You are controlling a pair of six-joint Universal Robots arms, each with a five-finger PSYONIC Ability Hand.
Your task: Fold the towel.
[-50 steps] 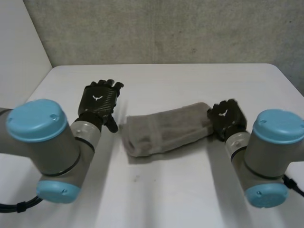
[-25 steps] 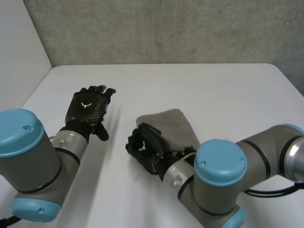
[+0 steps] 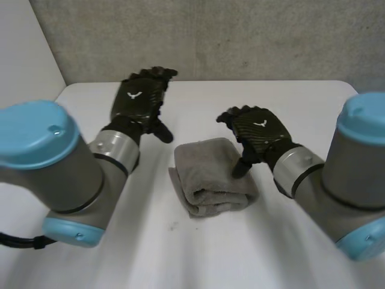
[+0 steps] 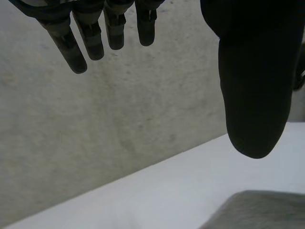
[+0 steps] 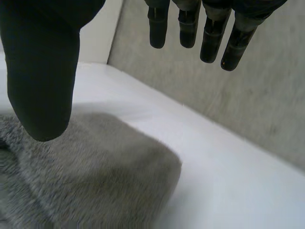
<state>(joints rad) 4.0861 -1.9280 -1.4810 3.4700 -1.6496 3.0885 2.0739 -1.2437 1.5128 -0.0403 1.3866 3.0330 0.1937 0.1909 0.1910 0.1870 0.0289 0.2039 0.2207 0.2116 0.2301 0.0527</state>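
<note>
Seen from above, the grey towel [image 3: 207,174] lies at the centre of the white table [image 3: 180,259], already doubled into a thick, compact bundle with stacked layers showing along its near edge. To your eye the folding looks essentially done; what may be left is a pat to square the layers and pulling both arms clear.

The left hand [image 3: 137,102] hovers at about 10 o'clock from the towel, well apart from it, loose and holding nothing. The right hand [image 3: 260,129] sits at about 2 o'clock, its thumb pointing down at the towel's right edge.

The left wrist view adds that this hand's fingers [image 4: 76,52] hang straight, spread away from the thumb. The right wrist view puts the fuzzy towel right under the palm, with the fingers straight and apart. You cannot tell whether the thumb [image 5: 43,86] touches the cloth.
</note>
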